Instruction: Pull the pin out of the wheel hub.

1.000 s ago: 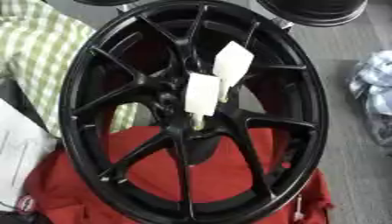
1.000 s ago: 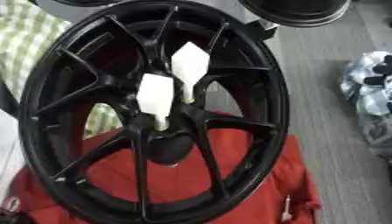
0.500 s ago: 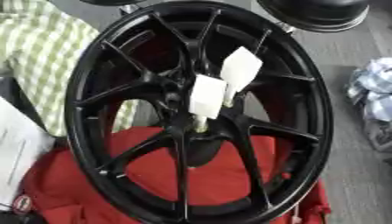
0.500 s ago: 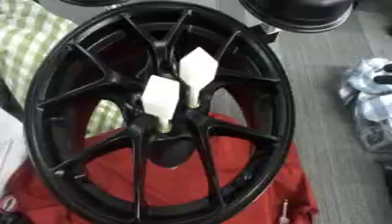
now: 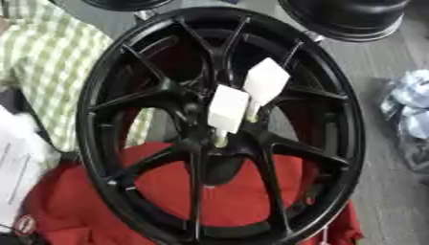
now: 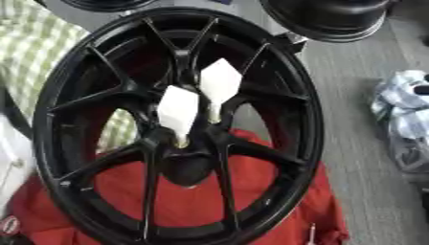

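Neither hand shows in either eye view, so you cannot tell whether the fingers are spread or curled. The black wheel hub (image 5: pixel 220 129) fills the frame, tilted, its lower rim resting on red cloth (image 5: pixel 167 196). Two pins stand at its centre, each topped with a white cube-shaped block: the nearer pin (image 5: pixel 227 109) sits just above the centre bore, the second pin (image 5: pixel 265 82) at about 1 o'clock from it, the two blocks almost touching. Judgement: the blocks look light, stiff and chunky — likely plastic — and the only part seated in the hub is the narrow pale stem below each. Take hold on the flat faces of a block, low down near the stem, and pull along the stem's axis; a sideways tug could snap it or jam it. The wheel looks heavy and should stay put, though the cloth under it may let it slide. In the way: the spokes crowd both stems and the neighbouring block limits finger room. Around: green checked fabric (image 5: pixel 42 72) at 10 o'clock, white paper (image 5: pixel 16 167) at 8, a crumpled pale bundle (image 5: pixel 406 119) at 3, another dark wheel (image 5: pixel 352 16) at 1.
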Robot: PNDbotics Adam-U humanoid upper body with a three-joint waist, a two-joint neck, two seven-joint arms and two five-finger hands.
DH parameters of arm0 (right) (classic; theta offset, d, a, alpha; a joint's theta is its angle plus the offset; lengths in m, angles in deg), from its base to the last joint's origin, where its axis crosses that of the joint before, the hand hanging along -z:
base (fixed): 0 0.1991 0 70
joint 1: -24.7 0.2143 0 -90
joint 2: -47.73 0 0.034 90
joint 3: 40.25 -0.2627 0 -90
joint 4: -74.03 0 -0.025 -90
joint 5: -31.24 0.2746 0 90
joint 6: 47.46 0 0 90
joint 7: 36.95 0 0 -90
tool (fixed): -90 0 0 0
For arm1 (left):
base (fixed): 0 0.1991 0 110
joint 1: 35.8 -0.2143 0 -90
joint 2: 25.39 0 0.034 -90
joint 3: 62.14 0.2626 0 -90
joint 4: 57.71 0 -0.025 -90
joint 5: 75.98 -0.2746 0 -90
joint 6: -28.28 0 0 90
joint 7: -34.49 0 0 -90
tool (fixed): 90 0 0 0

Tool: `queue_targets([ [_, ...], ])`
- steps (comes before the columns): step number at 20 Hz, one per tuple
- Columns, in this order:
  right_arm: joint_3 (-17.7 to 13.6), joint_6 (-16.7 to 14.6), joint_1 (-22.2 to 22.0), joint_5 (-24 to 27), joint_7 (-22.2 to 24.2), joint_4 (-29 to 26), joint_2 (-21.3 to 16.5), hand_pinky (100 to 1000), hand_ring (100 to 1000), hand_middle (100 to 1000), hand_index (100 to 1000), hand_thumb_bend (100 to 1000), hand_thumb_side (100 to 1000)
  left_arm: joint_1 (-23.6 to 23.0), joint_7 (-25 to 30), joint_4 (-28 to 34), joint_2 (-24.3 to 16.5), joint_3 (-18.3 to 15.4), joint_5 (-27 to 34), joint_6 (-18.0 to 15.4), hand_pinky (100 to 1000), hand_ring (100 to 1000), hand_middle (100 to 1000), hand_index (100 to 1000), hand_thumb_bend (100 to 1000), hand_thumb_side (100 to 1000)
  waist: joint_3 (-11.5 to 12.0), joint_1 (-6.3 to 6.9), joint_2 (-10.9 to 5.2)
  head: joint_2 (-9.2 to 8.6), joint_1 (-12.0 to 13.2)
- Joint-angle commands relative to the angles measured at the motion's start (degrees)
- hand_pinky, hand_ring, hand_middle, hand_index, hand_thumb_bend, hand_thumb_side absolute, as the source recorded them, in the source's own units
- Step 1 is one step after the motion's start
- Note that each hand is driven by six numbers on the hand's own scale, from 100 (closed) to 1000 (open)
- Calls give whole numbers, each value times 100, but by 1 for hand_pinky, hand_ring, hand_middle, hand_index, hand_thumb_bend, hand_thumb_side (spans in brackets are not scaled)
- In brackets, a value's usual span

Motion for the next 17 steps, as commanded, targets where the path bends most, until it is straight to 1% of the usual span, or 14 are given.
queue_targets([
  [1,-73,-7,-18,46,-40,-112,-152,934,657,645,755,100,523,60,-292,141,-187,-135,170,4,706,751,724,846,100,759,2,39,-162,24,-9],
  [2,-75,-6,-23,52,-44,-112,-157,934,657,645,755,100,523,56,-385,175,-191,-119,201,9,704,749,721,845,100,757,-2,42,-170,30,-5],
  [4,-79,-1,-30,64,-52,-112,-161,934,657,645,755,100,523,55,-566,230,-177,-131,289,8,682,710,673,812,100,730,-4,46,-185,30,-6],
  [10,-80,-2,-32,78,-57,-112,-166,934,657,645,755,100,523,-16,-1022,379,-174,-81,517,43,678,704,667,807,100,726,-12,49,-191,24,-2],
  [11,-73,-6,-27,82,-52,-112,-171,932,656,644,754,100,524,-9,-1058,403,-163,-83,530,42,644,685,663,794,100,669,-24,38,-201,16,6],
  [13,-51,-41,4,125,-30,-112,-174,932,656,645,754,100,525,150,-1196,600,24,-263,651,-68,642,685,664,796,100,678,-35,-38,-209,-34,17],
  [14,-51,-68,30,144,-23,-112,-183,932,657,645,754,100,525,142,-1277,728,151,-388,729,-146,642,685,664,797,100,681,-32,-61,-194,-66,29],
  [15,-50,-88,50,161,-17,-112,-192,931,657,645,754,100,526,74,-1359,860,281,-483,810,-226,642,688,667,799,100,688,-36,-73,-184,-87,39],
  [17,-43,-133,91,194,0,-112,-203,931,657,645,754,100,527,-113,-1527,1130,551,-546,977,-391,642,688,666,802,100,693,-60,-103,-167,-125,58],
])
